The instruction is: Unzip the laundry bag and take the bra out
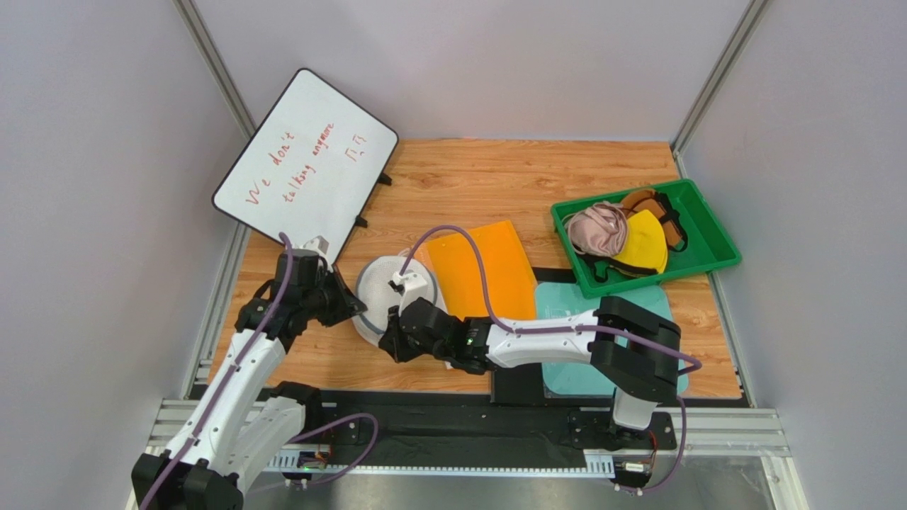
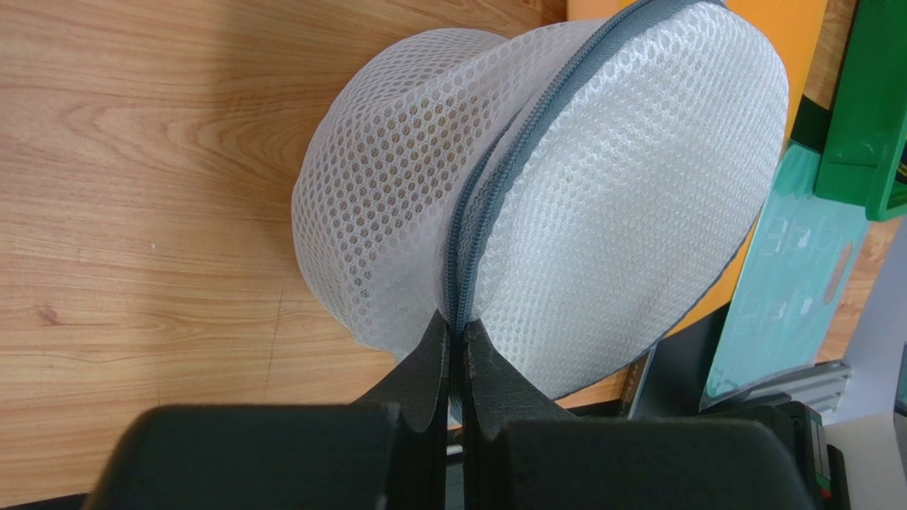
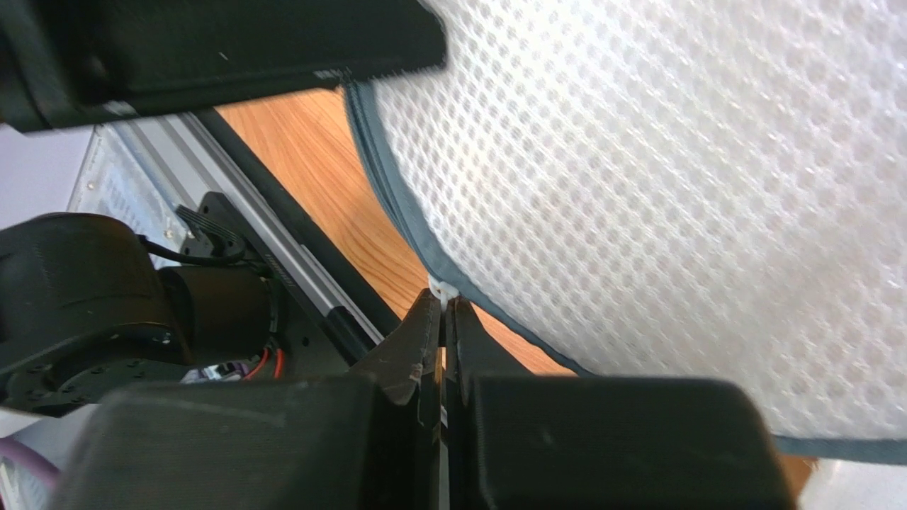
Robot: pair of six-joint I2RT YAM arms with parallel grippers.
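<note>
The laundry bag [image 1: 378, 289], a round white mesh drum with a grey zipper rim, stands tilted on its edge on the wooden table, left of centre. My left gripper [image 1: 346, 305] is at its left side, shut on the zipper seam [image 2: 460, 255] where the fingertips meet [image 2: 458, 335]. My right gripper [image 1: 392, 338] is at the bag's near edge, shut on a small white tab [image 3: 443, 289] at the grey rim. The mesh [image 3: 692, 191] fills the upper right of that view. The zipper looks closed along the length I see. The bra is hidden; nothing shows through the mesh.
An orange sheet [image 1: 484, 266] and a teal sheet [image 1: 564, 303] lie right of the bag. A green tray [image 1: 719, 225] at the right holds pink, yellow and brown garments. A whiteboard [image 1: 303, 159] leans at the back left. The metal base rail [image 1: 479, 425] runs along the near edge.
</note>
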